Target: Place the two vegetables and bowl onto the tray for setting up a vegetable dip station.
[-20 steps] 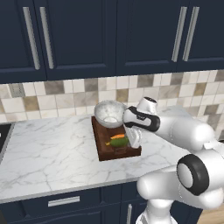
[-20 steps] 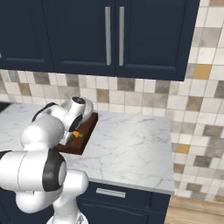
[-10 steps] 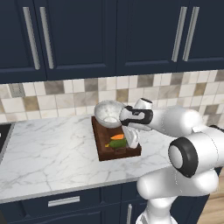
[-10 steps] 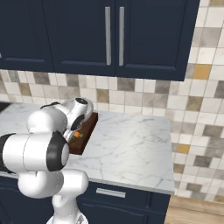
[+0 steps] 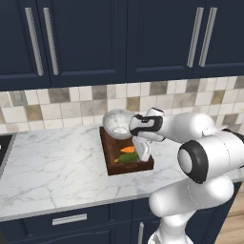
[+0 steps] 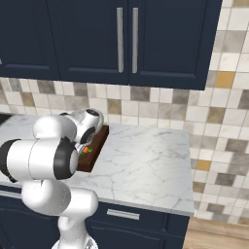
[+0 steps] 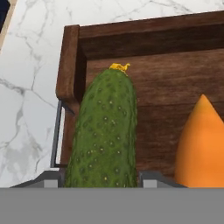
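Observation:
The dark brown wooden tray lies on the marble counter. At its far end stands the pale marbled bowl. The orange carrot lies in the tray's middle. Just in front of it is the dark green cucumber, with my gripper reaching down from the right and shut on it. In the hand view the cucumber runs up between my fingertips over the tray floor, low by the tray's end wall and metal handle, with the carrot to the right. From the right base view the tray and carrot peek out behind my arm.
The marble counter stretches left of the tray to a dark cooktop edge. A tiled backsplash and dark blue upper cabinets stand behind. More counter lies right of the tray.
My hand has come down a little toward the tray floor with the cucumber still in it. Bowl, carrot and tray have stayed put.

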